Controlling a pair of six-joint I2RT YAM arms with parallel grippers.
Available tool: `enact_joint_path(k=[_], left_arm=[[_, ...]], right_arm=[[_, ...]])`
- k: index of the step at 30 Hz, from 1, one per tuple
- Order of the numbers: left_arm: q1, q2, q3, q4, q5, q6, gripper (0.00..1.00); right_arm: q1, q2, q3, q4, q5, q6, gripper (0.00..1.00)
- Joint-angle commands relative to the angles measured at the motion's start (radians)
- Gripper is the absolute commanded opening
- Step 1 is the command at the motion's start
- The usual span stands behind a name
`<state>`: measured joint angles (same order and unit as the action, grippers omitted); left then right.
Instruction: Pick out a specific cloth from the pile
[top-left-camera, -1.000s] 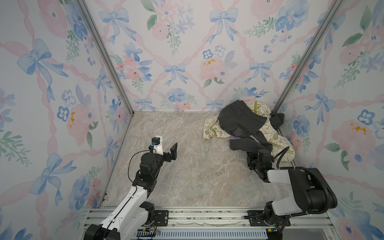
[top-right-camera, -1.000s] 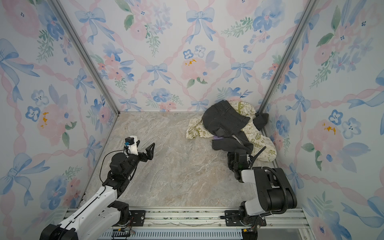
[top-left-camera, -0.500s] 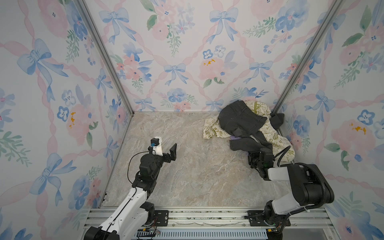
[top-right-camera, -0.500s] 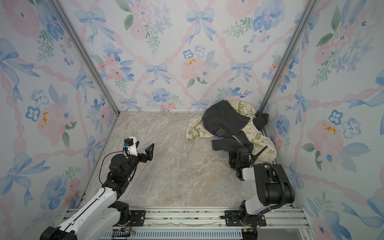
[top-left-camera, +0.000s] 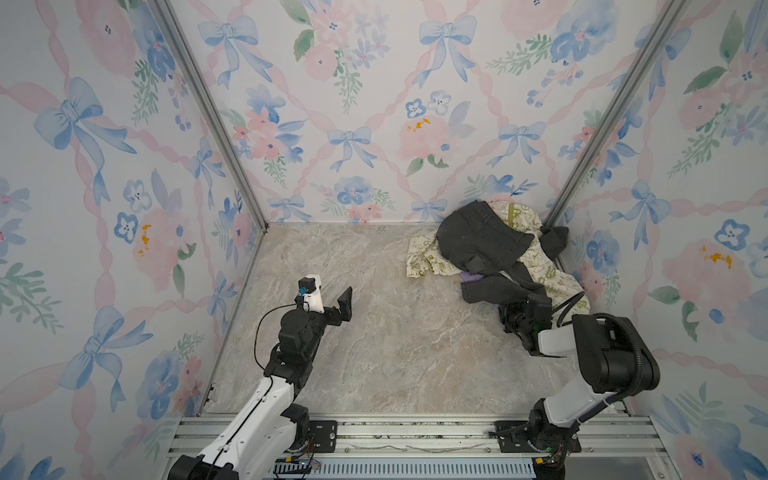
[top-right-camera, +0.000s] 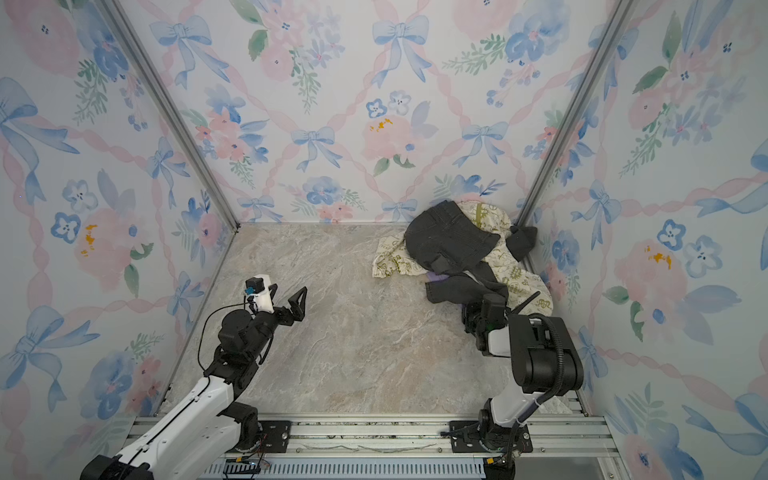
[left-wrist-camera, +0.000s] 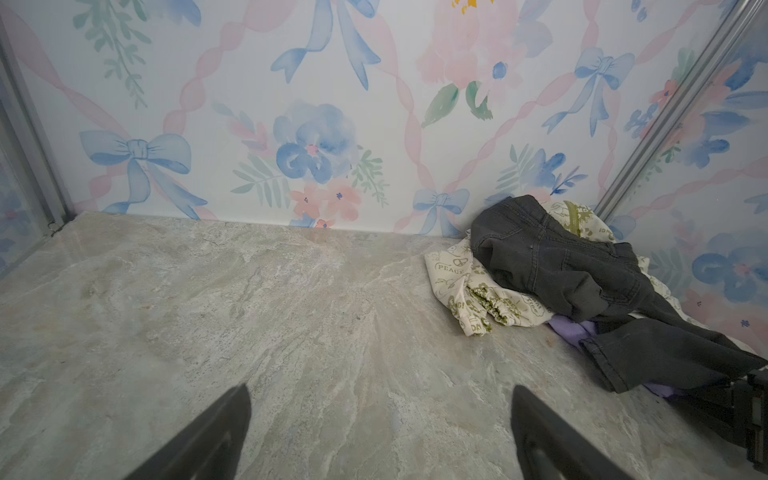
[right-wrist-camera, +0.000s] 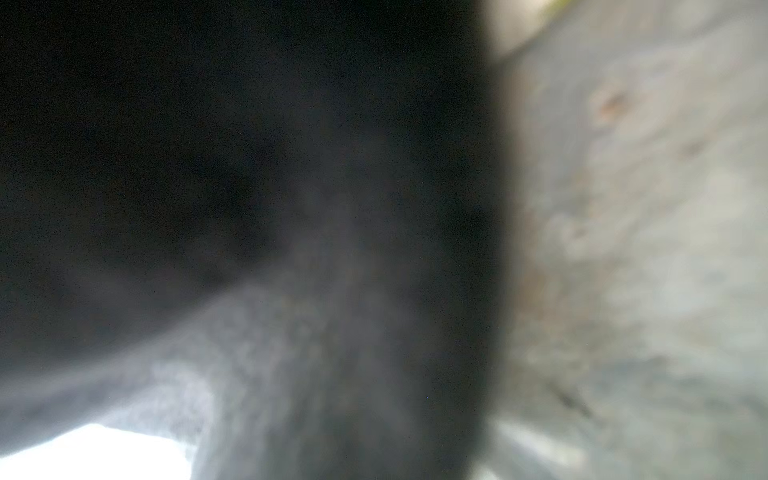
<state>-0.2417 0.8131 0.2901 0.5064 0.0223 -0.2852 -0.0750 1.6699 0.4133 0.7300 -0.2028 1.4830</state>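
The left gripper (left-wrist-camera: 380, 388) hovers over bare tabletop (left-wrist-camera: 249, 311), fingers spread wide and empty. Further right, in the far corner, the pile (top-left-camera: 490, 245) hides most of the cloth (left-wrist-camera: 569, 328): only lavender slivers peek from under the charcoal garment (left-wrist-camera: 561, 266). The right gripper (top-left-camera: 517, 305) is nosed in at the pile's near edge (its fingers are buried, so I cannot tell their state). Nothing is extracted yet; the whole pull-out is left to do. The cream cloth (left-wrist-camera: 457, 282) reads "PEACE".
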Motion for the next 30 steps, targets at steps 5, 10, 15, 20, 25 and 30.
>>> enact_joint_path(k=[5, 10, 15, 20, 25, 30], left_arm=[[-0.001, 0.012, 0.0, 0.0, -0.024, -0.032, 0.98], [-0.002, 0.019, 0.01, -0.001, -0.027, -0.029, 0.98], [-0.002, 0.02, 0.011, -0.001, -0.023, -0.024, 0.98], [-0.003, 0.018, 0.011, 0.0, -0.021, -0.016, 0.98], [-0.003, 0.03, 0.024, 0.001, -0.013, 0.001, 0.98], [-0.002, 0.053, 0.042, 0.004, -0.003, 0.017, 0.98]], right_arm=[[-0.031, 0.015, 0.031, -0.099, -0.036, -0.027, 0.03], [-0.029, -0.088, 0.09, -0.224, -0.036, -0.082, 0.0], [-0.027, -0.2, 0.168, -0.377, -0.026, -0.15, 0.0], [-0.018, -0.293, 0.228, -0.422, -0.024, -0.148, 0.0], [-0.003, -0.361, 0.335, -0.484, -0.017, -0.16, 0.0], [0.013, -0.362, 0.458, -0.516, -0.014, -0.168, 0.0]])
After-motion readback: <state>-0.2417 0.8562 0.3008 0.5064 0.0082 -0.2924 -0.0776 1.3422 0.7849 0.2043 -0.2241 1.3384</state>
